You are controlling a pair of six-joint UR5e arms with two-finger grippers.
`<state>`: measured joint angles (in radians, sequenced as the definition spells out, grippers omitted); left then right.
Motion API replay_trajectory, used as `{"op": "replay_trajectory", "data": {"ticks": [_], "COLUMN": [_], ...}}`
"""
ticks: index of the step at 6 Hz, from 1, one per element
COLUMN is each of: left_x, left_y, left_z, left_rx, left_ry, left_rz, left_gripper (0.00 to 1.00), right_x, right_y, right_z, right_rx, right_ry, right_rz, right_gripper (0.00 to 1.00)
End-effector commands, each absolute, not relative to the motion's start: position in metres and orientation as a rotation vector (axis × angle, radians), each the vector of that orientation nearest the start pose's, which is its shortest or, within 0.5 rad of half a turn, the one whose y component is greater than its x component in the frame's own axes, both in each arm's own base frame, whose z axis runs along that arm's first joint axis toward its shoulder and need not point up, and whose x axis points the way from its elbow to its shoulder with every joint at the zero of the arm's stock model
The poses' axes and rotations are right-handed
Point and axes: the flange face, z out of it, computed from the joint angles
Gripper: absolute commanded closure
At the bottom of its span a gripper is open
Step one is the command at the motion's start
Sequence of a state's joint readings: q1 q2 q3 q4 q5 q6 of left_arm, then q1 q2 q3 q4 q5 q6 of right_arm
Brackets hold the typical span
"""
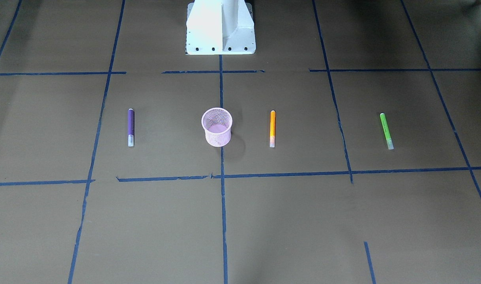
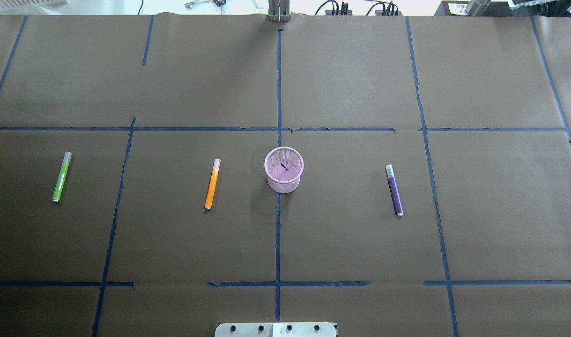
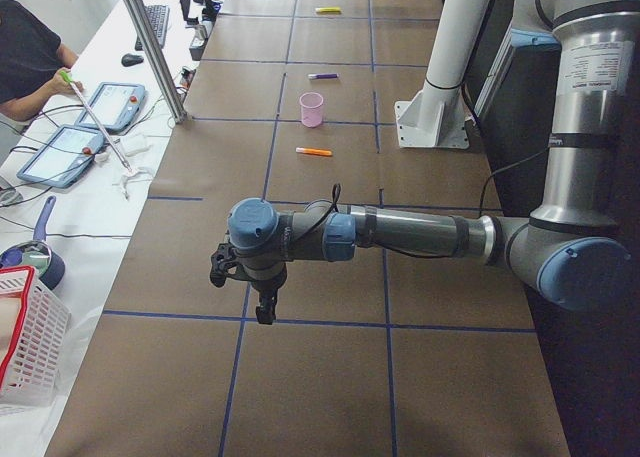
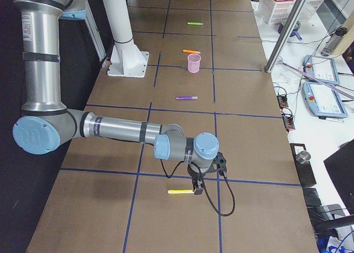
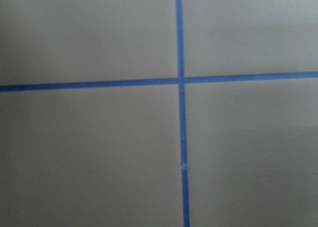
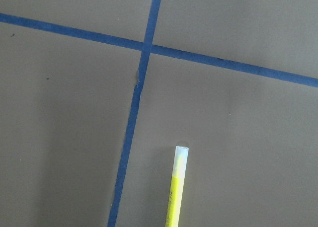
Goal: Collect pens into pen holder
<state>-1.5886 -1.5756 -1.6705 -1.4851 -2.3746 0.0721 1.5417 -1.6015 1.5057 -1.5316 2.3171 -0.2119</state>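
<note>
Jaws, left and right: can't tell open or closed, side views only. Table (image 2: 360,70): pen holder (image 2: 284,170) upright at centre; green pen (image 2: 62,176), orange pen (image 2: 212,184) and purple pen (image 2: 394,189) lie flat, apart from it. Yellow pen (image 4: 180,191) lies just beside right jaws. Suggest straddling it mid-barrel, crosswise.

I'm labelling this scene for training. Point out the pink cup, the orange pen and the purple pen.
pink cup (image 2: 284,186): overhead view, on its near mesh wall.
orange pen (image 2: 212,185): overhead view, mid-barrel.
purple pen (image 2: 394,190): overhead view, mid-barrel.
</note>
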Motion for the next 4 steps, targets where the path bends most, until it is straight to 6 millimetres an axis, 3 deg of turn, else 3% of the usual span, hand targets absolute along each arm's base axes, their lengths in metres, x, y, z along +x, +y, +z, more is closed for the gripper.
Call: {"op": "replay_trajectory", "data": {"ticks": [1,4], "left_x": [-0.056,-0.054], "left_y": [-0.493,-0.490], "left_z": [0.597,0.587], "left_rx": [0.076,0.093], "left_ry": [0.794,0.803], "left_rz": [0.106,0.114], "left_gripper": [0.00,0.00], "right_x": [0.052,0.052], "right_y": [-0.475,-0.474], "right_z": [0.704,0.701], "right_rx": [0.018,0.022], "right_ry": [-0.747,-0.748], "right_rz": [-0.215,-0.215], "right_gripper": [0.00,0.00]}}
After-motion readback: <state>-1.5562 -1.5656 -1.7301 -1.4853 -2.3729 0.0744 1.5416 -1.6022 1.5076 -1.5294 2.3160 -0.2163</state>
